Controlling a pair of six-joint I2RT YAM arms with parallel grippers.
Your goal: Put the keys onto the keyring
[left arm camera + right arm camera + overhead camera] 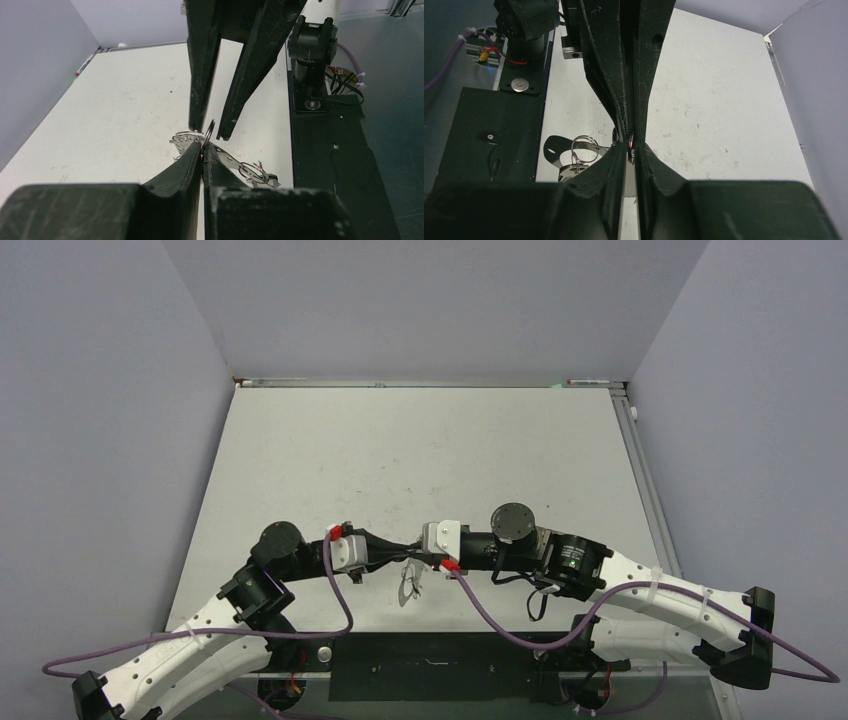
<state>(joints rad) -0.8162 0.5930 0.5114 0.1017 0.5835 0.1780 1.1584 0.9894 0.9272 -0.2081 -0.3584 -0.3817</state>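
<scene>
I see the left gripper (202, 150) with its jaws pressed together, pinching the thin rim of the keyring (408, 585), which hangs beneath them over the near part of the tabletop (420, 450), small wire loops (252, 172) trailing off it. The right gripper (210, 131) meets it tip to tip, jaws slightly spread on either side of that rim

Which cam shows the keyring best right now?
Left wrist: the keyring shows close up, hoop and wire loops both visible. Top external gives only a tiny faint outline; right wrist catches a few loops, the rest is blocked.
</scene>
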